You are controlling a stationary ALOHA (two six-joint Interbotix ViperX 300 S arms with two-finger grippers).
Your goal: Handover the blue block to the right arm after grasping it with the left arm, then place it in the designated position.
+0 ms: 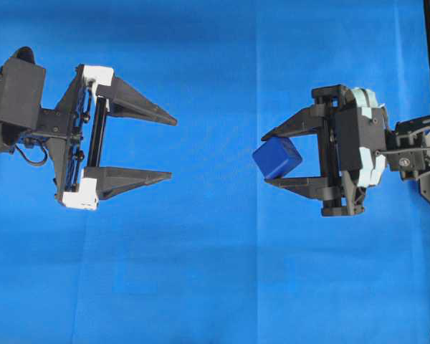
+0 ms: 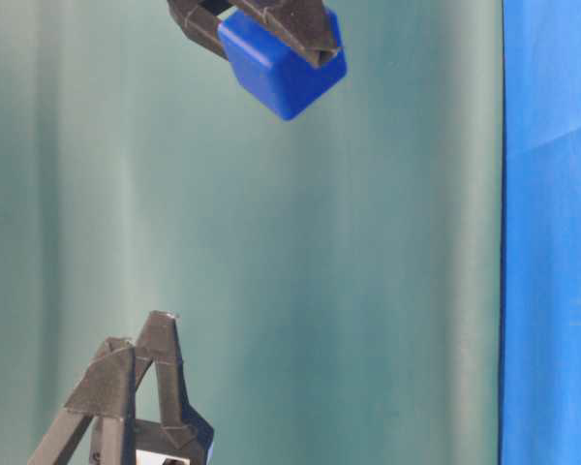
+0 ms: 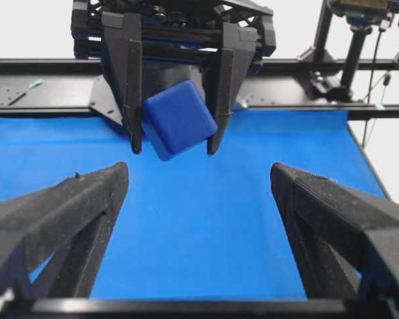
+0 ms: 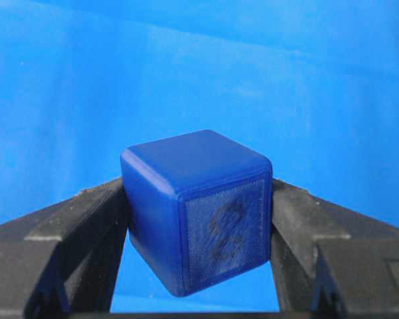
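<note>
The blue block (image 1: 276,158) is a dark-blue cube, tilted, clamped between the two dark fingers of my right gripper (image 1: 269,158), which is shut on it above the cloth. The right wrist view shows the block (image 4: 199,209) wedged between both fingers, a faint mark on its near face. My left gripper (image 1: 173,147), with white blocks at its finger bases, stands wide open and empty at the left, well apart from the block. From the left wrist view the block (image 3: 178,119) hangs ahead in the right gripper (image 3: 171,149). The designated position carries no mark that I can see.
Bright blue cloth (image 1: 215,287) covers the table. A black frame rail (image 3: 46,86) runs along its far edge, with a stand (image 3: 349,60) at the far right. In the table-level view a green backdrop (image 2: 271,271) fills most of the picture.
</note>
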